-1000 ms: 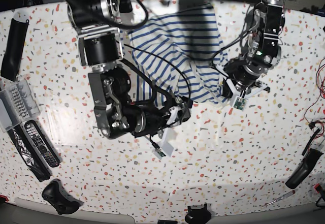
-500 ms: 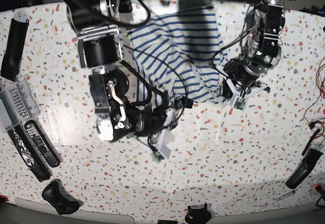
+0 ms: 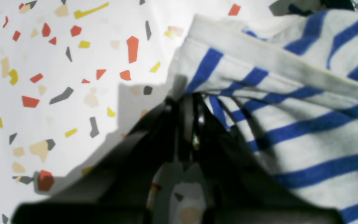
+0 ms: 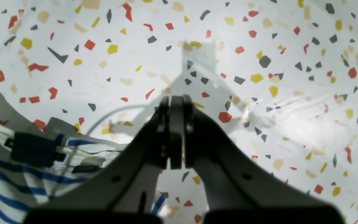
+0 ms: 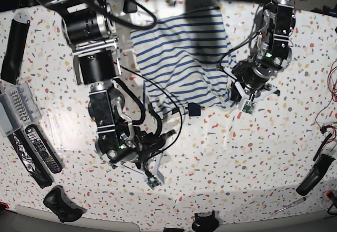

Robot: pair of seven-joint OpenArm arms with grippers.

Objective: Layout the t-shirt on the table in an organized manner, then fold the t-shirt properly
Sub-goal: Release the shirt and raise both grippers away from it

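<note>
The white, blue-striped t-shirt (image 5: 179,58) lies rumpled at the back middle of the speckled table (image 5: 237,158). My left gripper (image 5: 235,93) is at the shirt's near right corner. In the left wrist view the left gripper (image 3: 186,107) is shut on the shirt's hem (image 3: 259,59). My right gripper (image 5: 167,136) is shut and empty just in front of the shirt's near edge. In the right wrist view the right gripper (image 4: 176,124) hangs over bare table (image 4: 259,46), with the shirt (image 4: 17,177) at the lower left.
A small dark thing lies at the shirt's near edge. Remotes (image 5: 39,148), a grey tray (image 5: 16,106) and a black case (image 5: 13,42) line the left side. A game controller (image 5: 60,203) sits front left. Black tools (image 5: 313,174) lie front right.
My right gripper has pulled back from the shirt's near edge toward the table's front left. The shirt's near edge has shifted. The left arm has not moved.
</note>
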